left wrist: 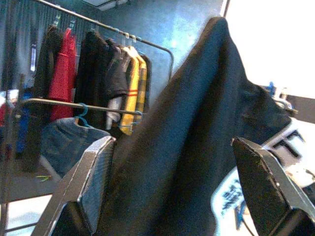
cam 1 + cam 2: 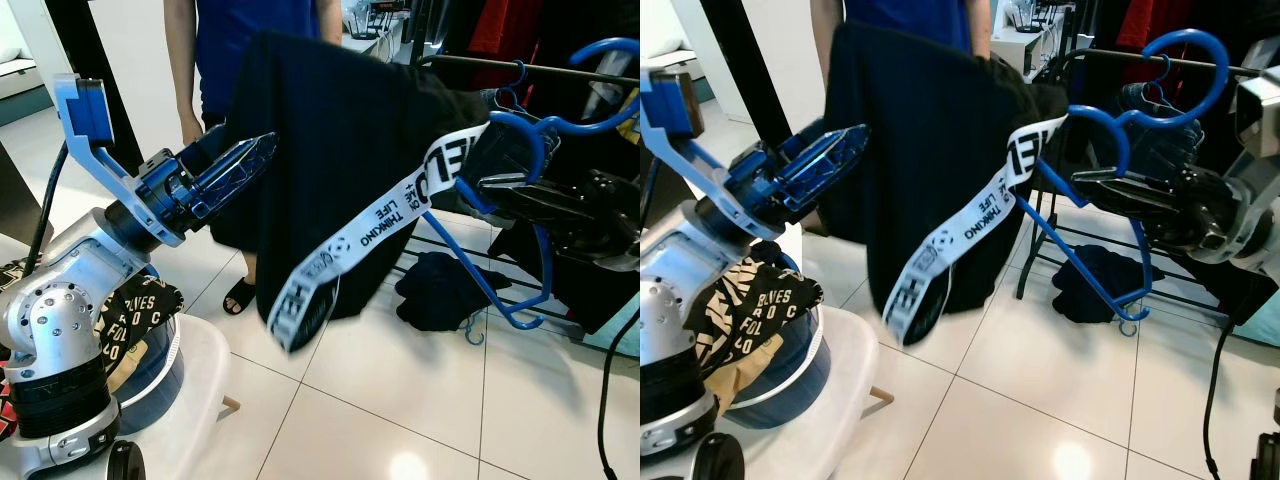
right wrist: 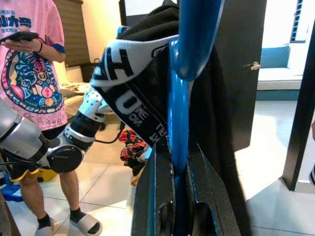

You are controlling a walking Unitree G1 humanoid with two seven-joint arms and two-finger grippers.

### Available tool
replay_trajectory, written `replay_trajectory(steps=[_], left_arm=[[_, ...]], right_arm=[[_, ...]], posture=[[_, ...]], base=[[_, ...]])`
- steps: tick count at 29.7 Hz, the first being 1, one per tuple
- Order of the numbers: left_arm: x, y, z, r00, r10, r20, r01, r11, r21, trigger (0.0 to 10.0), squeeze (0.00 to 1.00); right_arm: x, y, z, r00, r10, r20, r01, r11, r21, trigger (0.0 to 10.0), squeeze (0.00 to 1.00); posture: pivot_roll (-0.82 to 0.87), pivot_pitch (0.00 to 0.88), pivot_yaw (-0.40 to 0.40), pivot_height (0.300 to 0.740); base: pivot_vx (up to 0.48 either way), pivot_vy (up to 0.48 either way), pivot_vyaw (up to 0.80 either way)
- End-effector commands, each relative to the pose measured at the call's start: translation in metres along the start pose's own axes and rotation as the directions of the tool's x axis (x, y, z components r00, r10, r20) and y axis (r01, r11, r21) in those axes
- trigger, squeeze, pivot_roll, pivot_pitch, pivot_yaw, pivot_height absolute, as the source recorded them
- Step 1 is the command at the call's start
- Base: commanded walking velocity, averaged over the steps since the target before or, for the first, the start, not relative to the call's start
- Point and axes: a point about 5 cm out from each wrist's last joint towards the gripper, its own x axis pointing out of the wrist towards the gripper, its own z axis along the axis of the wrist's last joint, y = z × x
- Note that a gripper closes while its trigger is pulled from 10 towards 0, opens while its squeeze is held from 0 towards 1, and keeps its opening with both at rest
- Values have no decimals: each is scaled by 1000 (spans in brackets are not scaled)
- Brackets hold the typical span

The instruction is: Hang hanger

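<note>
Hanging remains undone: right gripper [image 2: 1110, 190] clamps the blue hanger [image 2: 1090, 265] carrying a black garment [image 2: 330, 170], hook still well short of the clothes rail [image 2: 560, 66] at two o'clock, left gripper [image 1: 182, 187] spread wide beside the cloth.

Bright, even daylight is recorded; glare spots are seen on the floor tiles [image 2: 408, 466] (left wrist view soft, blue-tinted).

Hanger [image 2: 1090, 250]: clamped between the fingers of my right gripper [image 2: 1085, 185], on my right, before the clothes rail [image 2: 1160, 62]. Garment with strap [image 2: 970, 225]: draped on the hanger, hanging between my two arms; my left gripper [image 2: 250, 160] touches its left edge, fingers apart. Person [image 2: 215, 60]: standing behind the garment; bundle of clothes [image 2: 445, 290] on the floor under the rail.
</note>
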Motion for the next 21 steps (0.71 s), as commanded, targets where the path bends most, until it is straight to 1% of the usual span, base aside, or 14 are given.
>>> replay_trajectory(steps=[1, 3, 4, 5, 9, 10, 11, 12, 14, 15, 16, 17, 19, 21], left_arm=[[-3, -4, -4, 999, -35, -27, 34, 999, -15, 10000, 0], [-3, -4, -4, 999, -35, -27, 34, 999, -15, 10000, 0], [-1, -4, -10, 998, -29, -48, 29, 1000, -3, 10000, 0], [1, -4, -13, 998, -16, -61, 18, 999, 34, 10000, 0], [1, -4, -13, 998, -16, -61, 18, 999, 34, 10000, 0], [5, -6, -14, 998, -12, -55, 15, 998, 66, 10000, 0], [5, -6, -14, 998, -12, -55, 15, 998, 66, 10000, 0], [7, -9, -12, 999, -19, -48, 24, 995, 94, 10000, 0], [7, -9, -12, 999, -19, -48, 24, 995, 94, 10000, 0], [6, -12, -11, 998, -17, -67, 26, 991, 135, 10000, 0], [6, -12, -11, 998, -17, -67, 26, 991, 135, 10000, 0], [4, -12, -12, 997, -7, -82, 20, 987, 156, 10000, 0], [4, -12, -12, 997, -7, -82, 20, 987, 156, 10000, 0], [1, -12, -14, 995, 4, -98, 12, 986, 169, 10000, 0]], right_arm=[[4, 4, 12, 999, 43, 25, -42, 999, -28, 10000, 0], [4, 4, 12, 999, 43, 25, -42, 999, -28, 10000, 0], [7, 4, 16, 998, 46, 31, -44, 998, -47, 10000, 0], [11, 2, 20, 999, 28, 43, -25, 997, -67, 10000, 0], [11, 2, 20, 999, 28, 43, -25, 997, -67, 10000, 0], [14, -2, 22, 999, -3, 47, 7, 996, -92, 10000, 0], [14, -2, 22, 999, -3, 47, 7, 996, -92, 10000, 0], [16, -6, 24, 998, -41, 55, 47, 993, -108, 10000, 0], [16, -6, 24, 998, -41, 55, 47, 993, -108, 10000, 0], [20, -13, 25, 994, -85, 70, 93, 988, -119, 10000, 0], [20, -13, 25, 994, -85, 70, 93, 988, -119, 10000, 0], [24, -19, 26, 989, -118, 93, 129, 984, -121, 10000, 0], [24, -19, 26, 989, -118, 93, 129, 984, -121, 10000, 0], [26, -22, 28, 985, -132, 110, 145, 982, -118, 10000, 0]], posture=[[-95, 0, 15, 740], [-95, 0, 15, 740], [-100, 0, 16, 740], [-103, 0, 18, 740], [-103, 0, 18, 740], [-102, 0, 17, 740], [-102, 0, 17, 740], [-100, 0, 16, 740], [-100, 0, 16, 740], [-98, 0, 14, 740], [-98, 0, 14, 740], [-92, 0, 11, 740], [-92, 0, 11, 740], [-90, 0, 9, 740]], base=[[0, 0, 0], [0, 0, 0], [0, 0, 0], [0, 0, 0], [0, 0, 0], [0, 0, 0], [0, 0, 0], [0, 0, 0], [0, 0, 0], [0, 0, 0], [0, 0, 0], [0, 0, 0], [0, 0, 0], [0, 0, 0]])
